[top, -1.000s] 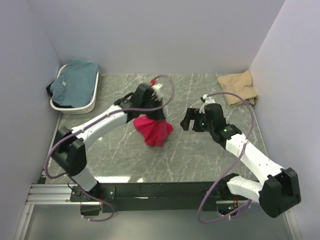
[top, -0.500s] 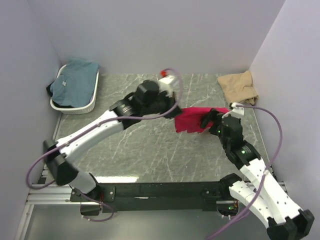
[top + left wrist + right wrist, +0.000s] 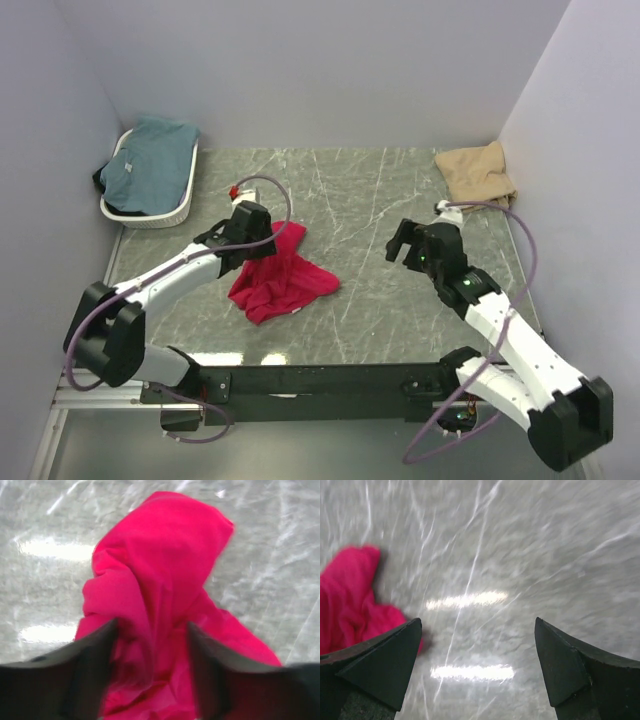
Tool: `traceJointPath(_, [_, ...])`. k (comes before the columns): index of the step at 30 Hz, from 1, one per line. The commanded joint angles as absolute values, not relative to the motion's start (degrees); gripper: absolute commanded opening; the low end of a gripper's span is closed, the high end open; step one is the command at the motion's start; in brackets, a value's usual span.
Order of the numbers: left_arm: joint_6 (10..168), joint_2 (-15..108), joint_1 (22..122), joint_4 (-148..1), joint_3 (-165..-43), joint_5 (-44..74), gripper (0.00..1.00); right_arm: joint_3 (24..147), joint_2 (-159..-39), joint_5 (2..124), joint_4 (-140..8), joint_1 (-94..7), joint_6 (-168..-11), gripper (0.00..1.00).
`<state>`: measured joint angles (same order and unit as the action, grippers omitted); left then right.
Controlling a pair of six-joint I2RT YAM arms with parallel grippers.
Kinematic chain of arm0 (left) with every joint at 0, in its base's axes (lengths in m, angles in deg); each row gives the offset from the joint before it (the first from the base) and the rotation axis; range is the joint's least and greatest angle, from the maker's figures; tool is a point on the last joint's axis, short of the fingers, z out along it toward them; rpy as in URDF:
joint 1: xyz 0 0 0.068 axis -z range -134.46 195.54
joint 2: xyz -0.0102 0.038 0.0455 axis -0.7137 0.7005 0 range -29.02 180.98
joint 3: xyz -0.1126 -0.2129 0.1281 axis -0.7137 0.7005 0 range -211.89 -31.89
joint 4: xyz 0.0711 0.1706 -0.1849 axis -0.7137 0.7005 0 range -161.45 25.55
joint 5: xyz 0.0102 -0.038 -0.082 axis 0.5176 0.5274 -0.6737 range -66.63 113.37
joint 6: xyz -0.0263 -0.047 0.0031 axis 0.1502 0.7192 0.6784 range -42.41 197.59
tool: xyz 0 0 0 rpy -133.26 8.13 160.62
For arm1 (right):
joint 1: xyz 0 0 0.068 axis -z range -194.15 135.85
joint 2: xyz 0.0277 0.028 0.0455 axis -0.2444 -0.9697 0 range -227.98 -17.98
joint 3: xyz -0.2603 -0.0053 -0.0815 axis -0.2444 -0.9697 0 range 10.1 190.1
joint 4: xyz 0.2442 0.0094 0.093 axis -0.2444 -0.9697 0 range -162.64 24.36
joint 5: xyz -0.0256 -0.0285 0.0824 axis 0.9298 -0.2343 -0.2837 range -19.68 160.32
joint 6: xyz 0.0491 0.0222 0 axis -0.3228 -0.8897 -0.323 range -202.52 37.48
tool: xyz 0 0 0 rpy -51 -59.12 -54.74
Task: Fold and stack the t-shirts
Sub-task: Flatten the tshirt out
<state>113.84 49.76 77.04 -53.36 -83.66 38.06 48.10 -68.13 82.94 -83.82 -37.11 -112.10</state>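
The crimson red t-shirt (image 3: 281,282) lies crumpled on the marble table (image 3: 370,300), left of centre. My left gripper (image 3: 262,243) hovers at its upper edge. In the left wrist view the red t-shirt (image 3: 160,555) lies mid-frame with bare table on both sides, and the left gripper (image 3: 150,672) has its fingers apart with loose cloth between them. My right gripper (image 3: 400,245) stands wide open over bare table, right of centre. In the right wrist view, part of the red t-shirt (image 3: 345,600) shows to the left of the right gripper (image 3: 477,665). A tan t-shirt (image 3: 478,175) lies folded at the back right.
A white oval basket (image 3: 150,212) stands at the back left with the teal blue t-shirt (image 3: 150,160) in it. Walls close in the table on the left, back and right.
The left arm swung the red t-shirt from mid-right back to the left, set it on the table and opened its jaws. The right arm drew back from the cloth.
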Motion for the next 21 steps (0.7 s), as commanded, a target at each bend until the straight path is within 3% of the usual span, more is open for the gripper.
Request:
traceJointPath(1, [115.6, 52.2, 76.6, -56.3, -86.3, 42.6, 0.78, 49.2, -74.3, 70.3, -80.8, -36.9, -112.0, 1.0])
traceJointPath(2, [115.6, 52.1, 76.6, -56.7, -86.5, 42.7, 0.89, 48.2, -76.1, 66.7, -78.5, -37.0, -113.4, 1.0])
traceJointPath(6, [115.0, 51.0, 76.6, -57.4, -86.9, 42.3, 0.9, 43.8, -79.8, 51.9, -68.4, -37.3, -117.0, 1.0])
traceJointPath(13, [114.2, 52.9, 76.5, -56.9, -88.4, 41.3, 0.89, 42.8, -88.3, 42.5, -60.0, -38.2, -120.0, 0.96])
traceJointPath(21, [114.6, 54.2, 76.6, -57.3, -88.0, 39.9, 0.87, 44.0, -99.4, 40.1, -52.8, -41.3, -121.6, 0.92])
